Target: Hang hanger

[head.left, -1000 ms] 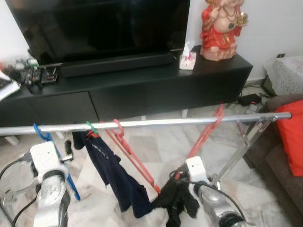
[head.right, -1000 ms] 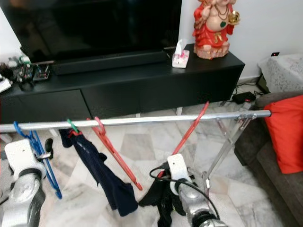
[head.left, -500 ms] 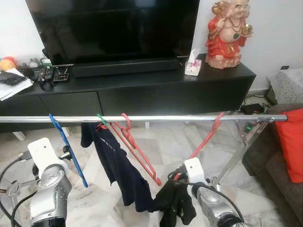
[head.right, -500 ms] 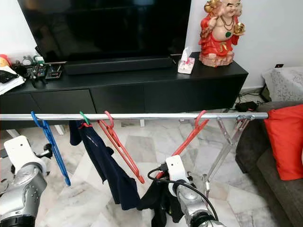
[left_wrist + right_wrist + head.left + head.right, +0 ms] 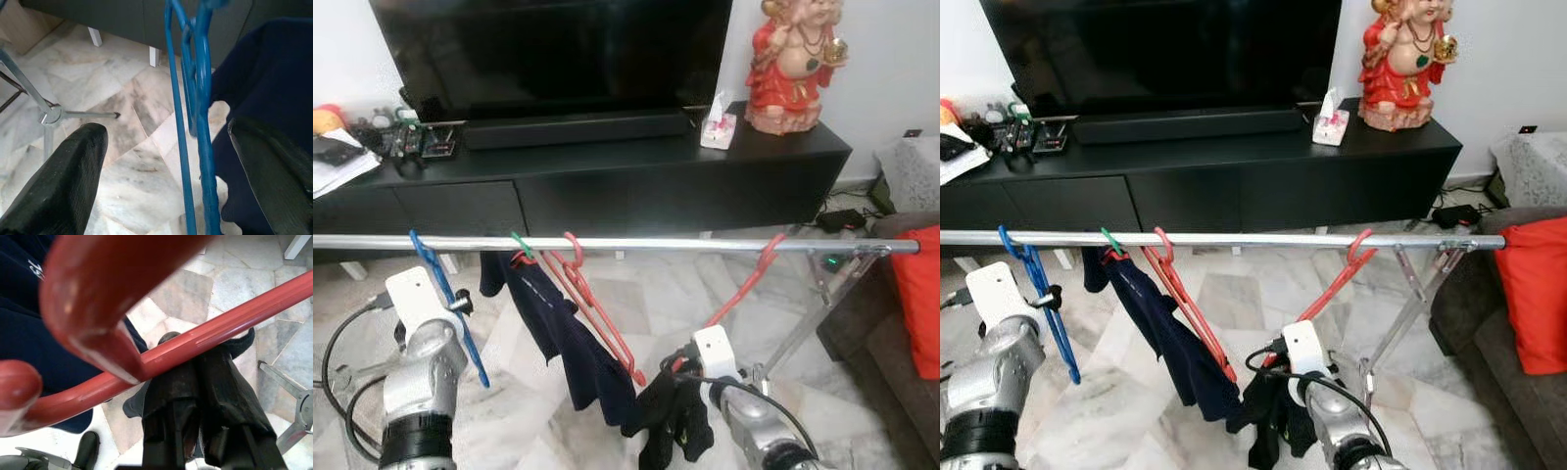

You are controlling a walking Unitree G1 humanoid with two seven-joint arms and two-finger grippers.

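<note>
The left claw (image 5: 161, 176) is spreading its fingers (image 5: 54, 186) wide apart around the blue hanger (image 5: 448, 304), gripping nothing; that hanger is already hooked near the left end of the metal rail (image 5: 636, 244). The right claw (image 5: 210, 396) is closed with a red hanger (image 5: 744, 284) passing across its fingers, not between them, while the hanger's hook is sitting over the rail toward the right end. Between them a navy garment (image 5: 570, 343) is hanging beside another red hanger (image 5: 592, 308). White lettering on the garment is too small to read
</note>
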